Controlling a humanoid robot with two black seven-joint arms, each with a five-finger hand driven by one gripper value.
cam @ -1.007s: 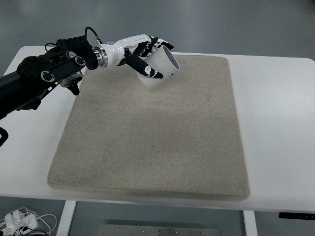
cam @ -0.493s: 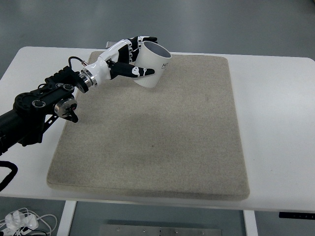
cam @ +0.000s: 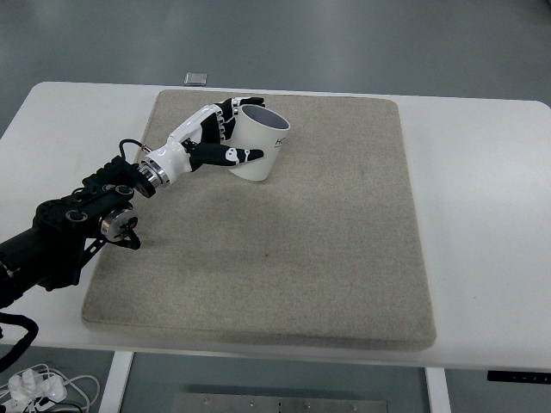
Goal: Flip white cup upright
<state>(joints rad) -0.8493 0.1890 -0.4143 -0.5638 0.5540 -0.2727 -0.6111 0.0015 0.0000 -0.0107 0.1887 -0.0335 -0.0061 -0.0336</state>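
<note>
White cup (cam: 258,144) is held mouth-up over the mat (cam: 284,249), with the left hand (cam: 215,142) clamped around its side.

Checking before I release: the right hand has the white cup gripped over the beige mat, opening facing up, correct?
Not quite. It is the left hand, not the right: its arm comes in from the picture's left edge in the top view. The rest holds: its fingers are wrapped around the white cup, which is over the beige mat with its opening facing up. No right hand is in view.
</note>
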